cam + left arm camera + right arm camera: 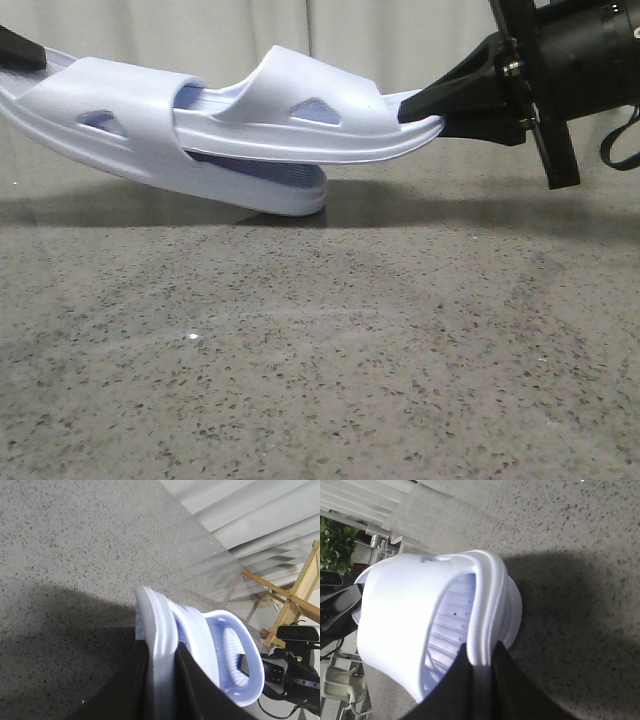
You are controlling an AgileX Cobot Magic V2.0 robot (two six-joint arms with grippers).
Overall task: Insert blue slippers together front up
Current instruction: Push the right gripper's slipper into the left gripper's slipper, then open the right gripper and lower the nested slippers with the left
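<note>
Both grippers, left [20, 50] and right [425, 108], pinch the blue slippers [250, 130] (seemingly half-nested); misaligned pushing could jam the straps.

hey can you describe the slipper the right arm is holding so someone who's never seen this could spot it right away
Above the speckled grey table, two pale blue slippers hang nested between the arms. The right tool pinches the upper slipper by its end on the right. Unlike the lower slipper gripped by the left tool, its sole passes through the other's strap and rides on top.
</note>
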